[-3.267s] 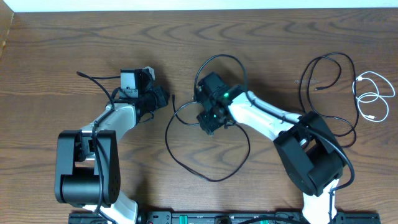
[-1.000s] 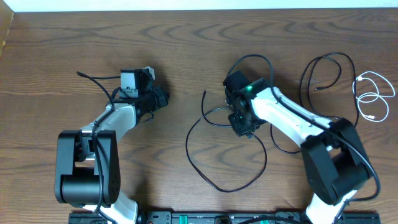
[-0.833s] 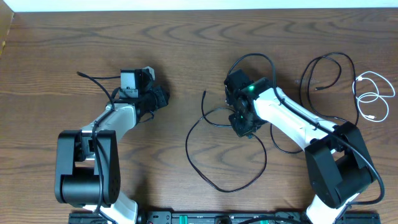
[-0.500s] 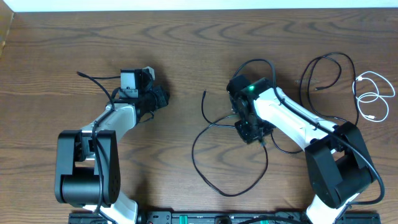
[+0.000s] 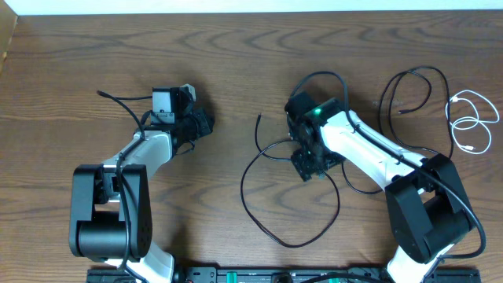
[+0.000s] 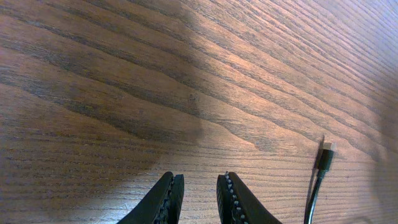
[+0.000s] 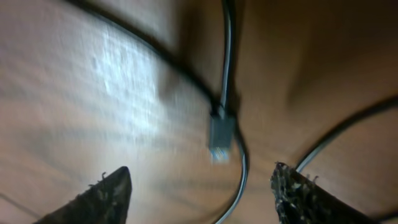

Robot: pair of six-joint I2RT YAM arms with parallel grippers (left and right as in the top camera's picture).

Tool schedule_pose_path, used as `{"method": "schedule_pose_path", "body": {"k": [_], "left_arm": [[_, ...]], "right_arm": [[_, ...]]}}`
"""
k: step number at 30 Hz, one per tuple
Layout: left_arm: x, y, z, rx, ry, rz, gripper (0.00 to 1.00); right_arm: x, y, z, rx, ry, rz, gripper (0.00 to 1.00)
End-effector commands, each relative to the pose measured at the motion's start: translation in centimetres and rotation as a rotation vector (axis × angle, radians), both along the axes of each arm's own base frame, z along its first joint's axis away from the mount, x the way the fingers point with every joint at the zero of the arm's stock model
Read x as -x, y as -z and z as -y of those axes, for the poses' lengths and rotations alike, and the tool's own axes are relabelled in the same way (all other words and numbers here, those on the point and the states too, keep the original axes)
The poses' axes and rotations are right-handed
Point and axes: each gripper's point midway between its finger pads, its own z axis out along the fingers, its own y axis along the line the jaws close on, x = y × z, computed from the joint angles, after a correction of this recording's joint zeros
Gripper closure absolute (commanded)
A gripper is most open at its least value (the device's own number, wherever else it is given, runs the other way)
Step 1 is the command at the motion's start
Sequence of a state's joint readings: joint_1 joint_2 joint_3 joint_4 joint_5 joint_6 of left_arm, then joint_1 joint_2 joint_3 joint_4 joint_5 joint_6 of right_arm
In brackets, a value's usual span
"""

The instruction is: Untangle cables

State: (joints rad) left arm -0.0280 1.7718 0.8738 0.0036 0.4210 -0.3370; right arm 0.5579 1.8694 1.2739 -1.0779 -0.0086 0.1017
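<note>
Overhead, the right gripper [image 5: 311, 161] hangs wide open over a black cable [image 5: 242, 187] and holds nothing. The cable's plug [image 7: 221, 137] lies under the gap. At 3 o'clock lie a second cable [image 5: 382, 102] and a white cable [image 5: 474, 93]. The left gripper [image 5: 200, 122] at 9 o'clock is open a crack and empty. The table [image 5: 236, 63] is brown wood.

The surface [image 5: 236, 47] is seen to be brown wood with a strong darker grain, smooth and softly sheened where light is caught. The black cables [image 7: 228, 50] are sheathed in smooth, faintly glossy plastic or rubber, a plug [image 6: 326, 158] being moulded in black with a pale tip, and the white cable [image 5: 454, 102] is covered likewise. Matt black plastic with finely ridged inner faces is shown on the fingers [image 6: 231, 196] of the left claw [image 6: 199, 180], rougher edges on the right claw [image 7: 200, 174], and glossy white shells with matt black joints on the arms [image 5: 361, 145].
</note>
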Motion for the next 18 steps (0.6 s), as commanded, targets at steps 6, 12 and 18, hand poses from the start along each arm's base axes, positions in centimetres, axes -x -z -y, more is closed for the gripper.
{"method": "schedule_pose_path", "body": {"k": [6,12,18], "left_arm": [[0.2,-0.1,0.1,0.010,0.005,0.000,0.75],[0.2,-0.1,0.1,0.010,0.005,-0.001,0.75],[0.2,-0.1,0.1,0.010,0.005,-0.001,0.75]], "right_arm": [[0.9,-0.5,0.0,0.007,-0.024,-0.024,0.15],[-2.9,-0.6,-5.2,-0.218,-0.089,0.131,0.16],[-4.3,-1.1,-8.3,-0.295,-0.238,0.235,0.12]]}}
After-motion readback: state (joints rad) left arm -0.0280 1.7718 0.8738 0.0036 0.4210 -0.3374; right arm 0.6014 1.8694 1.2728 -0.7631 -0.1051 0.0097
